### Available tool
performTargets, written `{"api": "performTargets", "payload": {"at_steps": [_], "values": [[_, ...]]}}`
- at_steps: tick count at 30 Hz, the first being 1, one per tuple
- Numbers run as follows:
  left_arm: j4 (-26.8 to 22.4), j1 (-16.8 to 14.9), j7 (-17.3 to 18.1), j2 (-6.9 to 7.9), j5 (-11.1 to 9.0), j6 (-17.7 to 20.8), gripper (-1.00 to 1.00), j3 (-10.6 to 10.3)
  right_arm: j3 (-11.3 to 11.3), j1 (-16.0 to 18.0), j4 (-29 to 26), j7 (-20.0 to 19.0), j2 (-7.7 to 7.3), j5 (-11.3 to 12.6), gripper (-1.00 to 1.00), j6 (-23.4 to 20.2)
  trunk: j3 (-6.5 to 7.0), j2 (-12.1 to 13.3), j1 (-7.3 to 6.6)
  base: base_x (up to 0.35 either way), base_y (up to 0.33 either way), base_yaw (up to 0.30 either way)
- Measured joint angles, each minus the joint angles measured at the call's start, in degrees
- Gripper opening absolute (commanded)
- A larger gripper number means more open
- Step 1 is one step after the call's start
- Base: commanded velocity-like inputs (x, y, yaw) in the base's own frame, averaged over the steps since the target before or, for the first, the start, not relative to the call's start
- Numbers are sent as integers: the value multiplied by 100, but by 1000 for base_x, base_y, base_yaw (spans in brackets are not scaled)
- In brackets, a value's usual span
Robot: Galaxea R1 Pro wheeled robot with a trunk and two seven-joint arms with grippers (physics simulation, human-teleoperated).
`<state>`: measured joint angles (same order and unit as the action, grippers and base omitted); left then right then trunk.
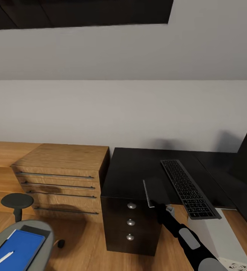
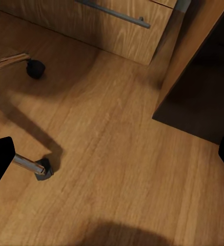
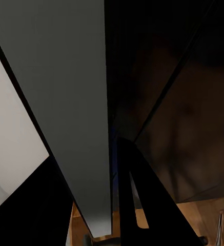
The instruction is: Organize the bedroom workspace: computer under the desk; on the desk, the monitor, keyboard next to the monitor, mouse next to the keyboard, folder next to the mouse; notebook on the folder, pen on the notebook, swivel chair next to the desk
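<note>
Right gripper (image 1: 157, 206), lower centre frame, clamps the thin dark grey notebook (image 1: 156, 191) over the black desk (image 1: 131, 169) edge, left of the flat black keyboard (image 1: 188, 188). Left gripper fingers: cannot tell.

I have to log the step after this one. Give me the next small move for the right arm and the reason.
Probably lower the notebook flat onto the desk and let go. The right claw holds it by its near edge above the desk's front, left of the keyboard. The folder and pen lie on the swivel chair, so stacking cannot happen yet.
</note>
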<state>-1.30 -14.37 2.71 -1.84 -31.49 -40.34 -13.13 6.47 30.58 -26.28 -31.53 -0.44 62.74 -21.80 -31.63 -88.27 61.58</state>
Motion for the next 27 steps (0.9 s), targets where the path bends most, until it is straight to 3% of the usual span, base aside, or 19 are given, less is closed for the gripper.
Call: {"api": "performTargets", "payload": {"at_steps": [27], "values": [[0,0,-7,0,-2,0,100,1,23,1,3,3,0,7,-100,7,0,0,0,-35,0,0]]}}
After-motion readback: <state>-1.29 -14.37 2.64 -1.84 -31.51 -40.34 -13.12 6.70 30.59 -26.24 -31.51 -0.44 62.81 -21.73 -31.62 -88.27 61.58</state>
